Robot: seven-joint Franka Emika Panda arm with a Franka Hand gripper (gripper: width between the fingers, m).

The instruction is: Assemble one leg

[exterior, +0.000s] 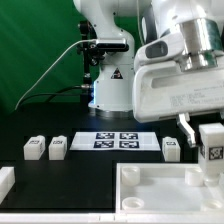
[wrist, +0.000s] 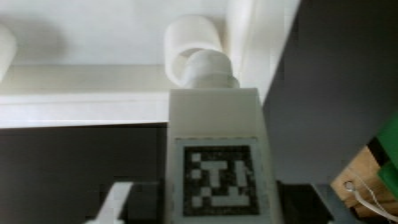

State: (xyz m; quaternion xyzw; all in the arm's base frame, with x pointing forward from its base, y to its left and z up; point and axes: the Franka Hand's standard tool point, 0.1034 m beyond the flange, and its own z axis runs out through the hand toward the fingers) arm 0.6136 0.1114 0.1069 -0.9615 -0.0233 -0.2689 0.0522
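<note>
The gripper [exterior: 204, 134] was closed on one leg [exterior: 212, 141], pinching the small white block between its fingers so that the black-and-white tag faced the exterior camera. The block hung upright at the exterior view's right edge, off the surface [exterior: 30, 172] and over the right part of the large white panel [exterior: 150, 192] in the foreground. In the wrist view the same leg [wrist: 214, 140] ran down the middle of the picture, its tag [wrist: 217, 181] plain on the near face and its far end close to a rounded white post [wrist: 198, 52] standing up from the panel [wrist: 80, 95]; whether the two touched could not be told. Farther back on the dark surface lay the marker board [exterior: 118, 141], flat, with four tags. Two loose legs [exterior: 33, 148] [exterior: 57, 149] sat side by side on the exterior view's left of the board, and a third loose leg [exterior: 171, 149] sat just beside its other end. Another white piece [exterior: 5, 181] showed at the lower edge on the exterior view's left.
</note>
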